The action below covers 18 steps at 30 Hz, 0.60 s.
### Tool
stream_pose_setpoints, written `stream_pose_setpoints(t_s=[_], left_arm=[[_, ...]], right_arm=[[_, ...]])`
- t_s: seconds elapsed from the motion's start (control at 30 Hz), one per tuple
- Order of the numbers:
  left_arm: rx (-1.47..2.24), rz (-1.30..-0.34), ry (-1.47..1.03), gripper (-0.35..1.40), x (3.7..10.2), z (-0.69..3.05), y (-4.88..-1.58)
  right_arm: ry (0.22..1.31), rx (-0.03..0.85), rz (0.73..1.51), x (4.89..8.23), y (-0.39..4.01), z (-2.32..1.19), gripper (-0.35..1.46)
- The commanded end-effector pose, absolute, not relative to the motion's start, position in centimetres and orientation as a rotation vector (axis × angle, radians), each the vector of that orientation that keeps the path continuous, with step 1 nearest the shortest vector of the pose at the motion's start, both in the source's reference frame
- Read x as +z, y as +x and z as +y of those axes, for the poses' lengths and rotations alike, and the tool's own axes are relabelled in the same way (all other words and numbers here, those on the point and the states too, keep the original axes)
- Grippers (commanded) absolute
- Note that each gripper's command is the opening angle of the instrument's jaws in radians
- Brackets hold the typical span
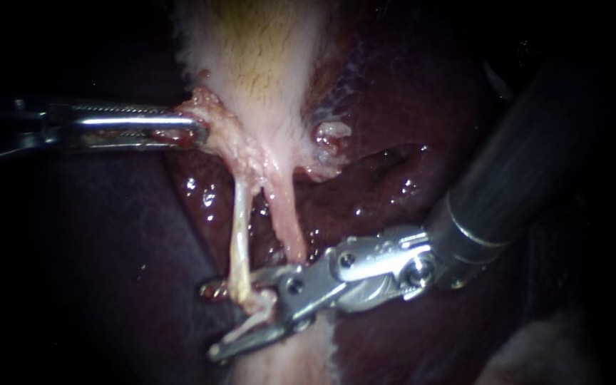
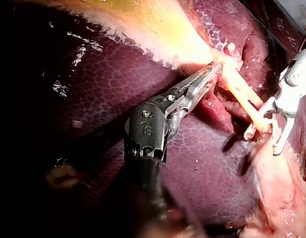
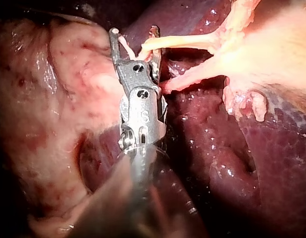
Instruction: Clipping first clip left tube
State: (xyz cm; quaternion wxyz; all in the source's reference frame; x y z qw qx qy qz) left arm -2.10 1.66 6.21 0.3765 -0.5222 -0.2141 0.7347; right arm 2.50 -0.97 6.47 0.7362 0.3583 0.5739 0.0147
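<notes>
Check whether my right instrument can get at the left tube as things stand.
Likely yes: the right instrument's open jaws straddle the left tube, nothing between; the left instrument grips the gallbladder.

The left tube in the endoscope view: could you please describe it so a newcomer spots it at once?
Find the pale gallbladder at the top; two strands descend from its neck. The left tube is the yellowish-white one, left of the pinker right tube, and the right instrument straddles its lower end.

Endoscope looks closely onto the left tube (image 1: 239, 235), which both wrist cameras (from opposite sides) share.
</notes>
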Motion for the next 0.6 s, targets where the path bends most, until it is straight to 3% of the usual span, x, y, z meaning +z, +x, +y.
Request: stream_pose_setpoints(t_s=[0.03, 0.3, 0.6], left_arm=[[1.879, -0.547, -1.335, -0.35, 6.21, 1.66, -2.10], [1.879, -0.547, -1.335, -0.35, 6.22, 1.66, -2.10], [1.879, -0.547, -1.335, -0.35, 6.22, 1.67, -2.10]], right_arm=[[0.786, 0.040, 1.258, 6.50, 2.48, -0.96, 0.42], [0.765, 0.061, 1.222, 6.58, 2.42, -0.90, 0.28], [0.783, 0.084, 1.209, 6.59, 2.36, -0.89, -0.10]])
